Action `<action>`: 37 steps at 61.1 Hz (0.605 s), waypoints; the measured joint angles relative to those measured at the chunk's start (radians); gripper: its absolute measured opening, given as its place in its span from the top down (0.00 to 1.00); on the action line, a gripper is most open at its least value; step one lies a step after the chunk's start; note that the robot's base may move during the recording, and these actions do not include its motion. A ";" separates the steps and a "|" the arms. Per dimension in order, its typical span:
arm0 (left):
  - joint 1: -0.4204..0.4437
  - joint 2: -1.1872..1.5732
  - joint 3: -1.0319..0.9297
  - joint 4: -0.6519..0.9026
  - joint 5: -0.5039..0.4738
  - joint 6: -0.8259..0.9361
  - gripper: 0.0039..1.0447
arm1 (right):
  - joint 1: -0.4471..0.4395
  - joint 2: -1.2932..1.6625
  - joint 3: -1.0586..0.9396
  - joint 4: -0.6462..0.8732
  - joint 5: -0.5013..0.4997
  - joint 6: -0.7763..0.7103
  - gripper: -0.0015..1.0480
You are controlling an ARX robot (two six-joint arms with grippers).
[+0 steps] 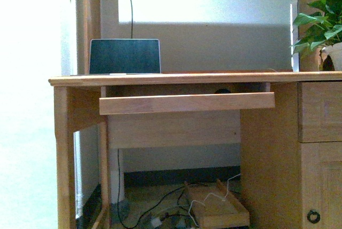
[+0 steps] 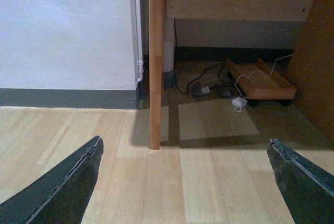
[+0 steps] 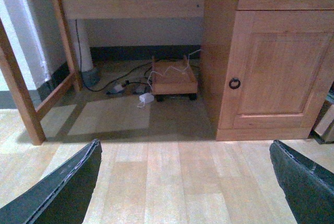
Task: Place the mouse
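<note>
Wooden worktop [image 1: 214,78] ahead of you carries a laptop [image 1: 124,56]; a dark mouse [image 1: 223,91] peeks above the pull-out tray [image 1: 187,102]. Your left fingers [image 2: 62,187] and right fingers [image 3: 62,187] are spread wide, released.

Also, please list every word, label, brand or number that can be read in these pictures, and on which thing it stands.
None can be read.
The laptop shows a dark face with no legible logo.
The white charger is too small to show any print.
</note>
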 joint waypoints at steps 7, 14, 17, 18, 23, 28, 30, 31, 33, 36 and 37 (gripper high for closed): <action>0.000 0.000 0.000 0.000 0.000 0.000 0.07 | 0.000 0.000 0.000 0.000 0.000 0.000 0.07; 0.000 0.000 0.000 0.000 0.000 0.000 0.07 | 0.000 0.000 0.000 0.000 0.000 0.000 0.07; 0.000 0.000 0.000 0.000 0.000 0.000 0.07 | 0.000 0.000 0.000 0.000 0.000 0.000 0.07; 0.000 0.000 0.000 0.000 0.000 0.000 0.07 | 0.000 0.000 0.000 0.000 0.000 0.000 0.07; 0.000 0.000 0.000 0.000 0.000 0.000 0.07 | 0.000 0.000 0.000 0.000 -0.001 0.000 0.07; 0.000 0.000 0.000 0.000 0.000 0.000 0.07 | 0.000 0.000 0.000 0.000 0.000 0.000 0.07; 0.000 0.000 0.000 0.000 0.000 0.000 0.07 | 0.000 0.000 0.000 0.000 -0.001 0.000 0.07; 0.000 0.000 0.000 0.000 0.000 0.000 0.07 | 0.000 0.000 0.000 0.000 -0.001 0.000 0.07; 0.000 0.000 0.000 0.000 0.000 0.000 0.07 | 0.000 0.000 0.000 0.000 0.000 0.000 0.07; 0.000 0.000 0.000 0.000 0.000 0.000 0.07 | 0.000 0.000 0.000 0.000 0.000 0.000 0.07; 0.000 0.000 0.000 0.000 0.000 0.000 0.07 | 0.000 0.000 0.000 0.000 0.000 0.000 0.07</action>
